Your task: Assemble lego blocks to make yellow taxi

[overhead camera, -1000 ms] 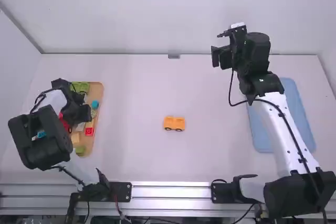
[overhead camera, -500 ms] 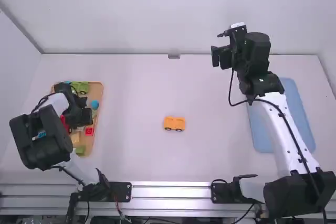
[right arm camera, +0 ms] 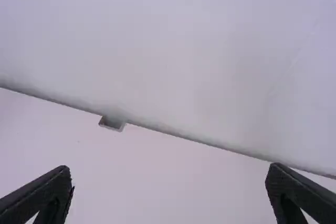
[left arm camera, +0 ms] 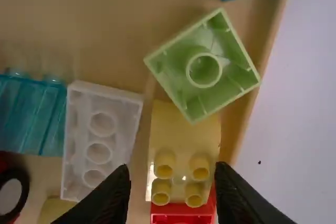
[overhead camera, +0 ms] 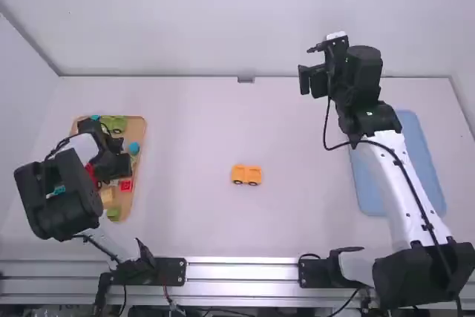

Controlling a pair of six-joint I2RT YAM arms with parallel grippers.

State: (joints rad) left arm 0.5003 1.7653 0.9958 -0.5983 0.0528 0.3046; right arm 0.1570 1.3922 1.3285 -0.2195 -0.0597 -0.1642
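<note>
Left gripper [overhead camera: 115,166]: over the wooden tray [overhead camera: 138,128], its 2 fingers moderately apart, a yellow block [left arm camera: 184,129] with 4 studs in line with the gap; whether either finger touches it, cannot tell. A light green block [left arm camera: 231,56] and a red block [left arm camera: 184,214] adjoin the yellow block. Right gripper [overhead camera: 312,80]: wide open, holding nothing, above the table's far side. Orange wheeled vehicle [overhead camera: 246,175]: on the white table [overhead camera: 193,220], between the wooden tray and the blue tray [overhead camera: 427,161].
</note>
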